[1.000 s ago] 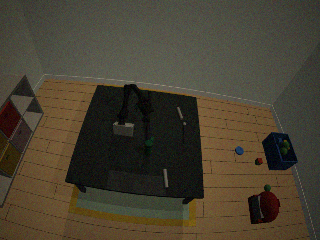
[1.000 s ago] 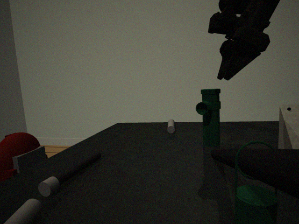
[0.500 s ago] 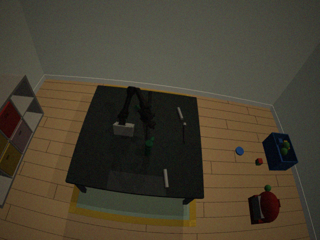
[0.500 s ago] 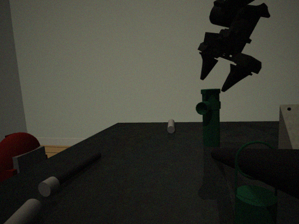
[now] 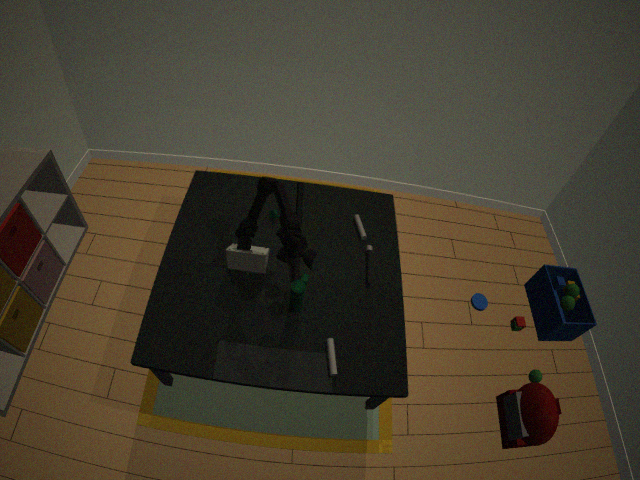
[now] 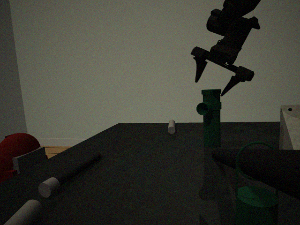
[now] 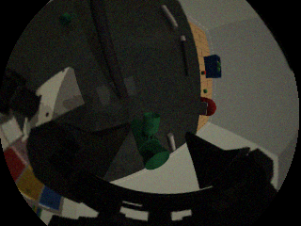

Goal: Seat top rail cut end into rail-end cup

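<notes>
The big green post (image 5: 296,302) (image 6: 211,131) stands upright. Its rail-end cup (image 5: 305,278) (image 6: 202,108) (image 7: 150,123) hangs on the brace band (image 6: 216,105), high up just below the post cap (image 6: 211,92) (image 7: 156,160). The long dark rail (image 6: 256,160) (image 7: 107,47) runs through the thin green loop (image 6: 255,142) of the small post (image 6: 256,208) (image 7: 66,19). Its cut end (image 6: 215,153) (image 7: 121,91) is outside the cup, lower than it and apart from it. My gripper (image 6: 208,88) (image 7: 158,131) is open and empty, tilted, with its fingertips around the level of the post cap, off the rail.
A white box (image 5: 247,260) (image 6: 290,131) (image 7: 58,96) stands at the arm's base. Pale rods (image 5: 360,226) (image 5: 331,356) (image 6: 171,127) and a dark rod (image 5: 368,268) (image 6: 79,167) (image 7: 184,58) with a pale end lie on the black table (image 5: 196,310).
</notes>
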Tool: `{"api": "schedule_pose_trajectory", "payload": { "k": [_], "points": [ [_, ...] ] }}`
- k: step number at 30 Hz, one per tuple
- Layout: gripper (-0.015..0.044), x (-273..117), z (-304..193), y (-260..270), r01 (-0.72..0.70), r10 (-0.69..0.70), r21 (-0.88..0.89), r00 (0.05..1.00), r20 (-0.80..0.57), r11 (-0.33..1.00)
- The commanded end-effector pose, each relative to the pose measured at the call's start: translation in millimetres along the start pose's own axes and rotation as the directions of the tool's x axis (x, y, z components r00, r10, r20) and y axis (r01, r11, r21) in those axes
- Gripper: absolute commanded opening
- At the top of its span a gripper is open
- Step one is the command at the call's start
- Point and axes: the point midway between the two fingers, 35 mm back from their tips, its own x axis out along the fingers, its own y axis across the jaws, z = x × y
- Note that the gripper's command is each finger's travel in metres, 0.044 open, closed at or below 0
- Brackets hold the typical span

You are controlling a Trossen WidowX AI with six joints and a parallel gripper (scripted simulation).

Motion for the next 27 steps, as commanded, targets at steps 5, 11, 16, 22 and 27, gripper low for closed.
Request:
{"api": "schedule_pose_trajectory", "payload": {
  "k": [5,11,16,22,27],
  "points": [
    [0.044,9.0,-4.4,0.5,0.01,-0.01,-0.033,1.0,-0.013,0.999],
    [0.044,32.6,-4.6,14.5,0.01,-0.01,-0.033,1.0,-0.011,0.999],
    [0.044,34.2,-4.7,14.3,0.01,-0.01,-0.033,1.0,-0.011,0.999],
    [0.044,43.1,-5.2,13.5,0.01,-0.011,-0.034,1.0,-0.012,0.999],
    [0.044,51.4,-5.5,12.8,0.01,-0.011,-0.034,1.0,-0.012,0.999]
  ]
}}
